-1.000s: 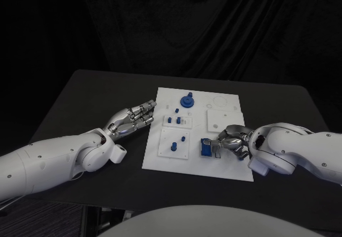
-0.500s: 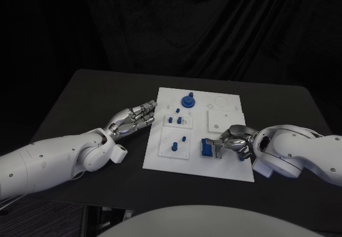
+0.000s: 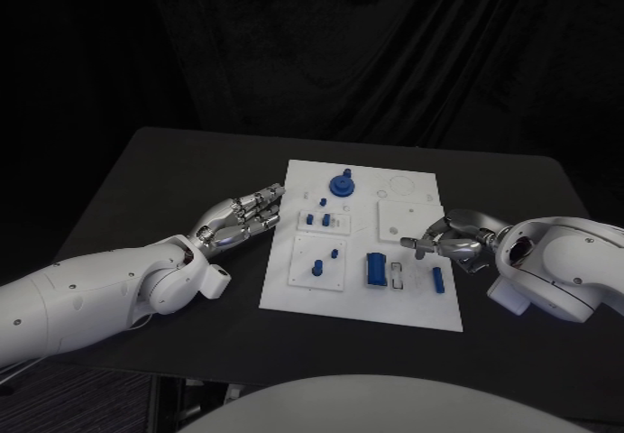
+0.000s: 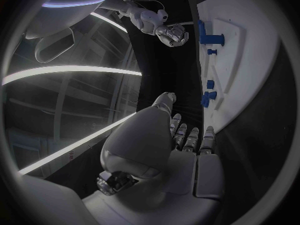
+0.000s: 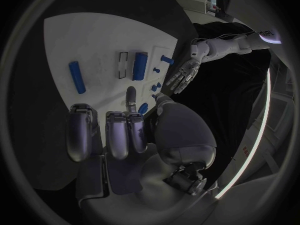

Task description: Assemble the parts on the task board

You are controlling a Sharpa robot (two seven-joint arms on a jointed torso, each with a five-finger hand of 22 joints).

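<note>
Head view: the white task board (image 3: 414, 307) is seen in the middle of the black table (image 3: 156, 171). The left hand (image 3: 244, 216) is held just beside the board's left edge, fingers extended side by side and slightly apart, with nothing gripped. The right hand (image 3: 449, 244) is placed over the board's right edge, fingers loosely curled and spread, nothing held between them. On the board a blue round knob (image 3: 342, 185) stands near the far edge, small blue pieces (image 3: 323, 218) sit in the block below it, a blue peg (image 3: 318, 267) stands in the near-left block, and two blue bars lie flat near the right hand — a thick bar (image 3: 376, 270) and a thin bar (image 3: 438, 279), apart from each other.

Left wrist view: the left hand (image 4: 181, 135) is shown empty, fingers straight and close together, with the board's edge (image 4: 240, 75) beside it and blue pieces standing up from it.

Right wrist view: the right hand (image 5: 119, 130) is seen above the board (image 5: 94, 40), fingers parted and clear of the parts — the thin bar (image 5: 76, 76) and thick bar (image 5: 139, 65) lie untouched beyond the fingertips.
</note>
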